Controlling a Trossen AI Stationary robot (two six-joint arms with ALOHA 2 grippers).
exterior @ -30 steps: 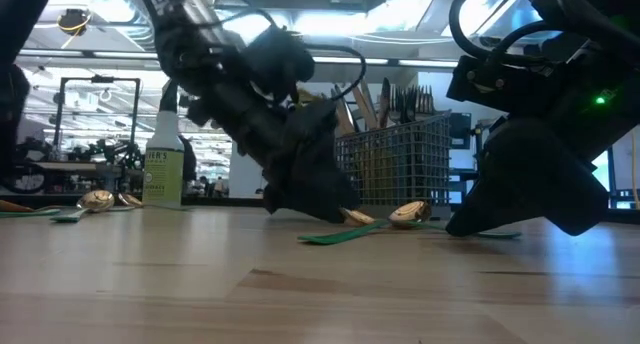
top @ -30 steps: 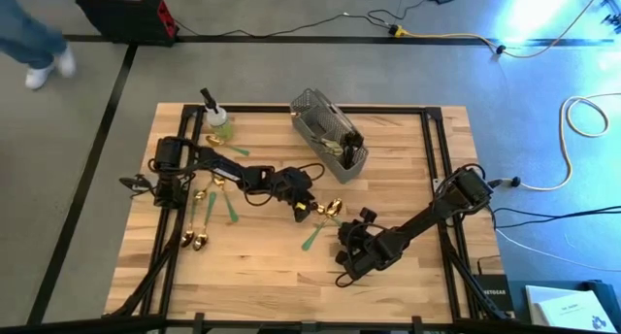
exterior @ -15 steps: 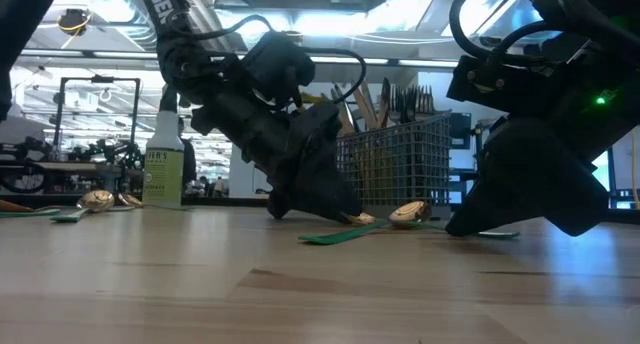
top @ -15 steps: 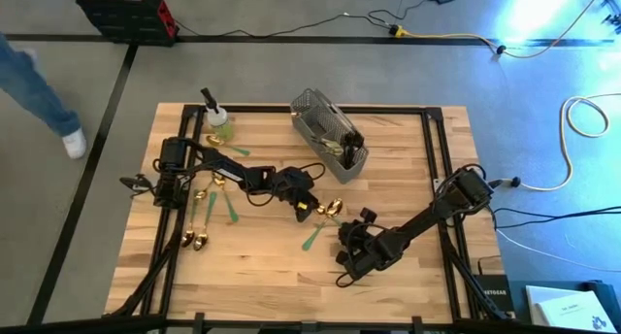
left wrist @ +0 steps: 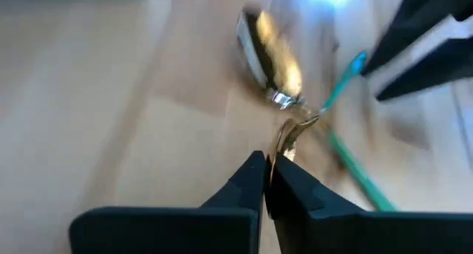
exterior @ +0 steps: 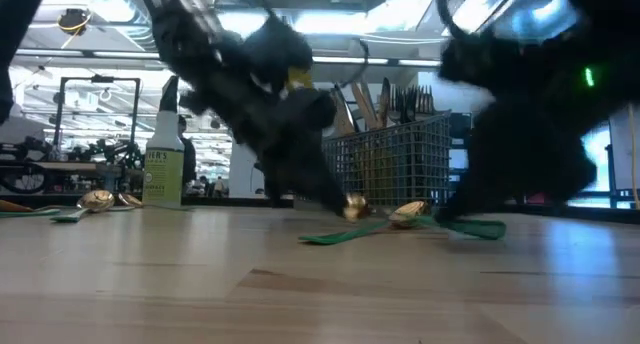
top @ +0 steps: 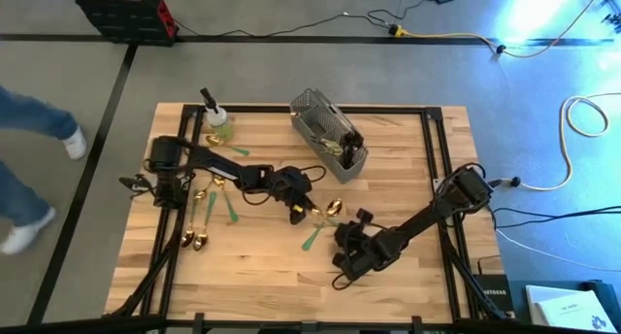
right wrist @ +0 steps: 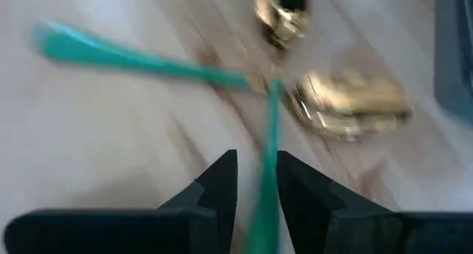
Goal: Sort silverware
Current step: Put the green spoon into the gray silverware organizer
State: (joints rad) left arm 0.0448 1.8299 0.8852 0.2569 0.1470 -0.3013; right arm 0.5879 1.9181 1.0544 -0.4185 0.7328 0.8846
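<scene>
Near the table's middle lie two gold spoon heads [top: 332, 210] with green handles [top: 312, 239]. My left gripper [top: 301, 212] is shut on the gold head [left wrist: 285, 138] of one green-handled piece. My right gripper [top: 342, 235] is shut on the green handle [right wrist: 267, 147] of the same piece [right wrist: 347, 106]. A second green handle [right wrist: 140, 57] lies across the wood beyond it. More silverware [top: 199, 227] lies at the left, beside the left arm. My left gripper pinches the thin gold head end [left wrist: 284, 142] of a green-handled piece between its two fingertips [left wrist: 253, 173], slanting down from the table's left. The gold end [exterior: 352, 206] sits just above the wood; its green handle [exterior: 335, 237] runs to my right gripper. My right gripper pinches the piece's green handle [right wrist: 266, 165] between its two fingers [right wrist: 222, 179], slanting down from the table's right, roughly in line with the handle. The handle [exterior: 482, 227] runs on past the fingertips to the gold head [exterior: 405, 215], which my left gripper holds low over the table.
A grey wire-mesh caddy [top: 330, 135] holding several pieces stands at the far middle. A spray bottle with green liquid [top: 215, 120] stands at the far left. A person's legs [top: 29, 179] pass on the floor left of the table. Bare wood lies toward the near edge.
My left gripper has shut on the gold head and risen a little, tipping that end off the wood while the green handle rises too. My right gripper has risen slightly with its green handle. The person has walked along the table's left side.
</scene>
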